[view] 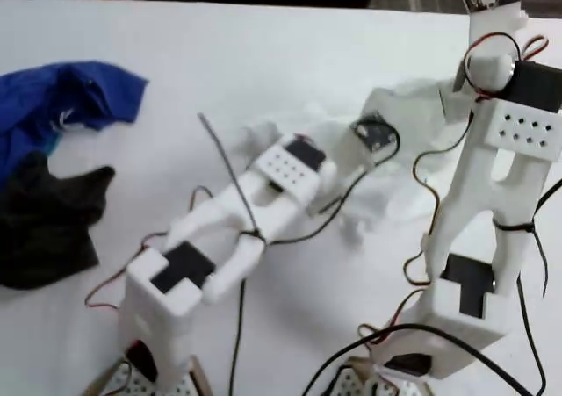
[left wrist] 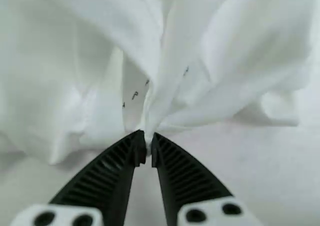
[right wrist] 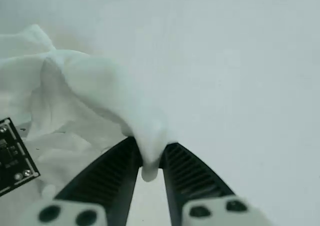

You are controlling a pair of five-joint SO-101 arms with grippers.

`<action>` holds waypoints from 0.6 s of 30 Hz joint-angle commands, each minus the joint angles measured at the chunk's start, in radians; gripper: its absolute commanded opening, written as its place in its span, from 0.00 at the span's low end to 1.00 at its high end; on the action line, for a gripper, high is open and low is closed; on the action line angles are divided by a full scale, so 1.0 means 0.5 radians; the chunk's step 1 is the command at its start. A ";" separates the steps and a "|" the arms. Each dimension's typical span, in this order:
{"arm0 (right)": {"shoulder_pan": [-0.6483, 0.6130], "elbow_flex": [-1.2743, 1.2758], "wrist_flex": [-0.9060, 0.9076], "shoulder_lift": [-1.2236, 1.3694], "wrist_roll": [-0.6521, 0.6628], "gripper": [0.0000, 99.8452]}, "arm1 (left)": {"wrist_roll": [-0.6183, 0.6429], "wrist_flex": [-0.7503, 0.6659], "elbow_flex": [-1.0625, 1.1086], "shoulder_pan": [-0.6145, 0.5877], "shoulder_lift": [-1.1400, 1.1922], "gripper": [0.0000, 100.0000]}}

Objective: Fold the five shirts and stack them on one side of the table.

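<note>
Left fingers and right fingers each pinch a thin fold of the white shirt, bunched well apart from the blue shirt. If you pull them apart hard, you may lose one grip.

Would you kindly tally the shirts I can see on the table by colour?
blue shirt: 1
black shirt: 1
white shirt: 1
Total: 3
</note>
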 commanded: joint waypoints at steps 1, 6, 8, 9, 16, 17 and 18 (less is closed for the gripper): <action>0.060 0.104 -0.081 -0.011 -0.018 0.02 | -0.028 0.445 -0.339 -0.150 -0.018 0.02; 0.133 0.160 -0.173 -0.014 -0.021 0.02 | -0.028 0.835 -0.766 -0.430 -0.018 0.02; 0.130 0.147 -0.235 -0.035 -0.021 0.02 | -0.031 0.976 -0.968 -0.512 -0.018 0.02; 0.127 0.129 -0.262 -0.051 -0.021 0.02 | -0.031 1.043 -1.082 -0.540 -0.018 0.02; 0.140 -0.049 -0.216 -0.305 -0.396 0.02 | -0.147 1.246 -1.603 -0.694 -0.163 0.02; 0.137 -0.049 -0.176 -0.361 -0.402 0.02 | -0.150 1.246 -1.603 -0.703 -0.221 0.02; 0.137 -0.049 -0.124 -0.413 -0.411 0.02 | -0.150 1.246 -1.600 -0.721 -0.282 0.02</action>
